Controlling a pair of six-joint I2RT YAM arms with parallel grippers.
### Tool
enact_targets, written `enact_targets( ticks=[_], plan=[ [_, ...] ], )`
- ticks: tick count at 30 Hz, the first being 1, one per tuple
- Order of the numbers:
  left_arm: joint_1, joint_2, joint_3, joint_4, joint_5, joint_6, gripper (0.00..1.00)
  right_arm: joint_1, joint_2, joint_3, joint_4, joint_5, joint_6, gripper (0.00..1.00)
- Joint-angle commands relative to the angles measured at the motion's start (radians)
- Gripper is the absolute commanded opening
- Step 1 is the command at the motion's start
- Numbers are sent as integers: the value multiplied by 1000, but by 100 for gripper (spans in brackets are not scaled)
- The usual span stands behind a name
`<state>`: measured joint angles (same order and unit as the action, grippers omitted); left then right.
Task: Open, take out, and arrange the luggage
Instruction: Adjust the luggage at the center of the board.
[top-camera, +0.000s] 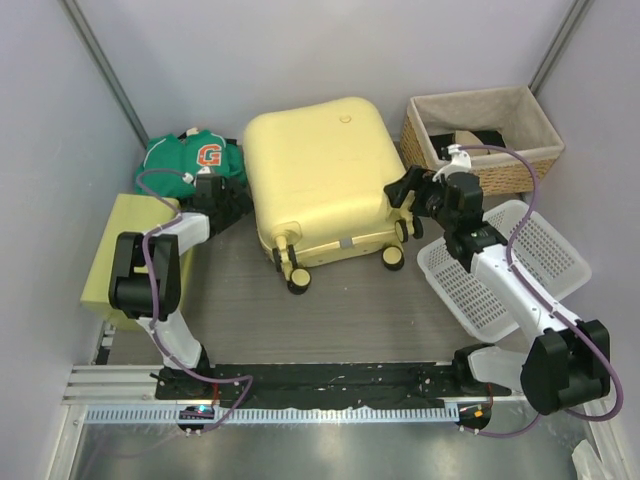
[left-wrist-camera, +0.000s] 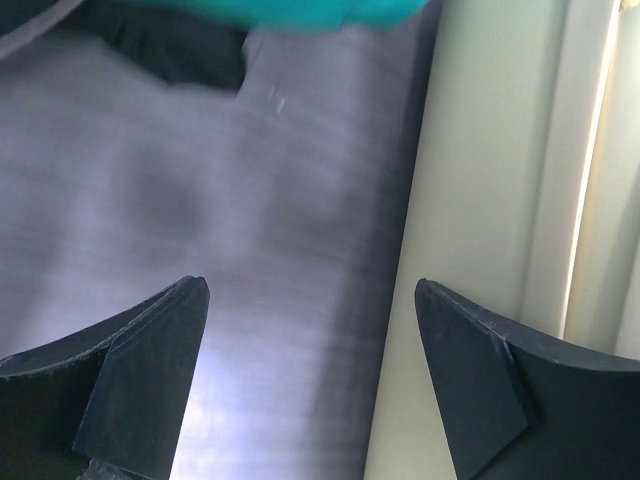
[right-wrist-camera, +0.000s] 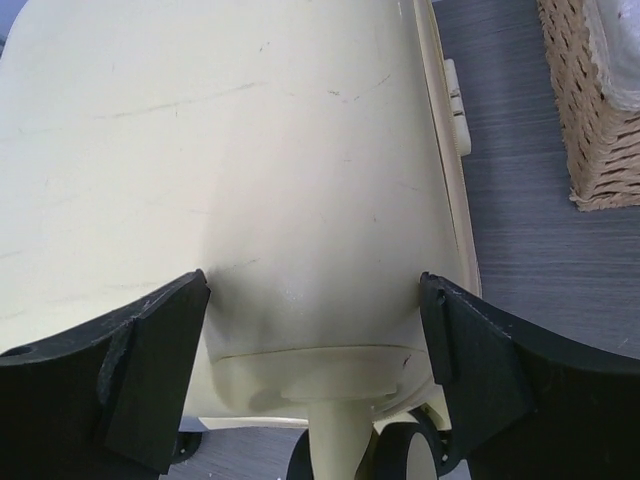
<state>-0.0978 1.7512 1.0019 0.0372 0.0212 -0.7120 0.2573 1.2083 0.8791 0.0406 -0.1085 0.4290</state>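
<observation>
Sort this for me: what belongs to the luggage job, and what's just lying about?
Job: pale yellow suitcase, closed, wheels toward the arms; left claw and right claw, both open beside it.
Lying about: green jersey, wicker basket, white perforated tray, yellow-green box.

The luggage is filling the middle of the table, leaving a broad bare stretch lying open before its wheels, between the two arms. On its left, a narrow strip is running between its side wall and the green jersey and yellow-green box; the left gripper is standing wide-jawed in it. On its right, the wicker basket and white perforated tray are crowding the gap where the right gripper is hanging open.
</observation>
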Motion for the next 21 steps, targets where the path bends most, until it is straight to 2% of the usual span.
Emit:
enact_targets(
  ticks=[1,6,9,12,17,21],
  plan=[
    [-83,47,161,188,183,-26,90,148,14,-65,-94,-215,148,91],
    [-83,125,295,165,223,34,90,220,-12,-95,-48,-208,240,90],
    [-85,159,360,156,229,72,91,231,-35,-101,-62,-162,234,90],
    [-83,168,438,78,212,111,91,227,-55,-75,-134,-70,196,91],
    [-77,38,425,-23,83,213,100,214,-90,50,-272,62,110,92],
    [-43,-88,339,-33,17,224,100,180,-115,87,-283,84,71,93]
  ],
)
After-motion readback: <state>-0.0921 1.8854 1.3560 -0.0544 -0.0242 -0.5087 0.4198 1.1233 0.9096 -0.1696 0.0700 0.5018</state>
